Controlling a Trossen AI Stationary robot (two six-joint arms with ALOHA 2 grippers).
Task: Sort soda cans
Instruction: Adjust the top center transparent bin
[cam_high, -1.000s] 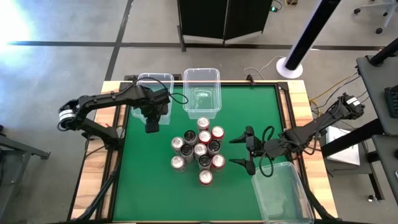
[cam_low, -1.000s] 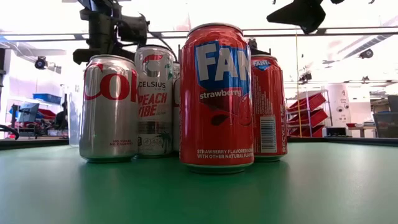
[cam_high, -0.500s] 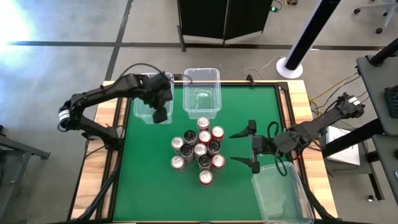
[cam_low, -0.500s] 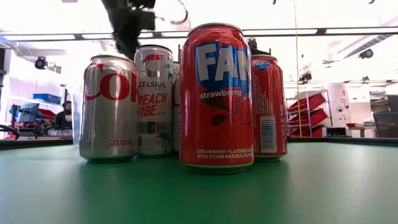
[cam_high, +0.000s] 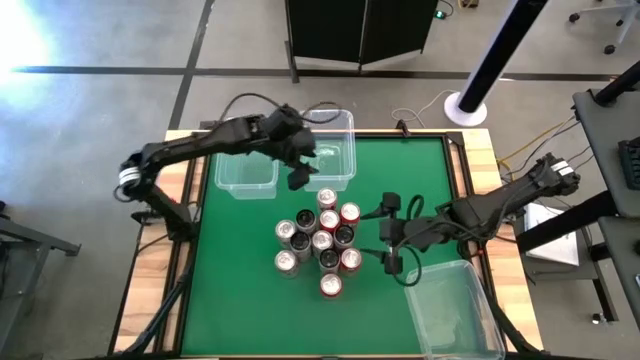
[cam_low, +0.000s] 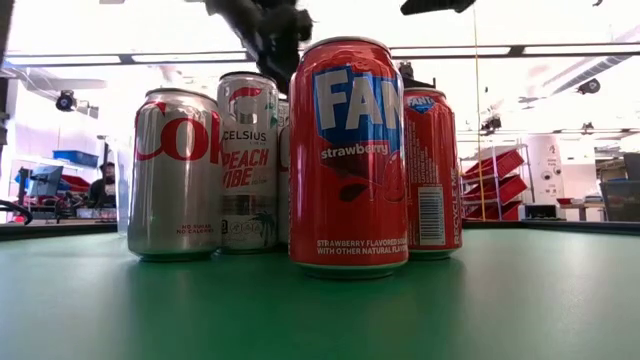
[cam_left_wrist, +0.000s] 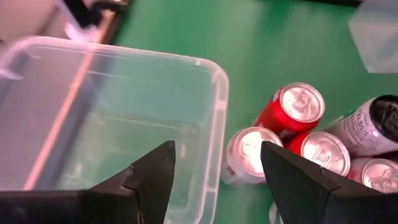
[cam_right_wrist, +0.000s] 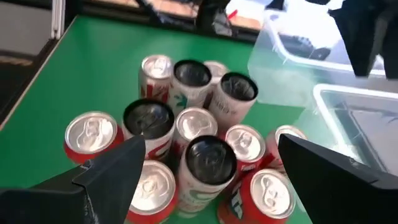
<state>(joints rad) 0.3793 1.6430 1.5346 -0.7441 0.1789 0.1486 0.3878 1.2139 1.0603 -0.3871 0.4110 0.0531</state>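
both claws wide, empty; left gripper over far bin, right gripper beside cans. reach step; next wants one can squarely between the fingers.

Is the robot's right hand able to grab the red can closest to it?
Probably yes. The right hand is open beside the cluster, and the red can sits on the outer edge facing it, with only bare green table between them.

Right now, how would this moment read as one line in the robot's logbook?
left gripper: open, empty, over bins | right gripper: open, empty, beside cans | soda cans: clustered mid-table, unsorted | bins: hold no cans
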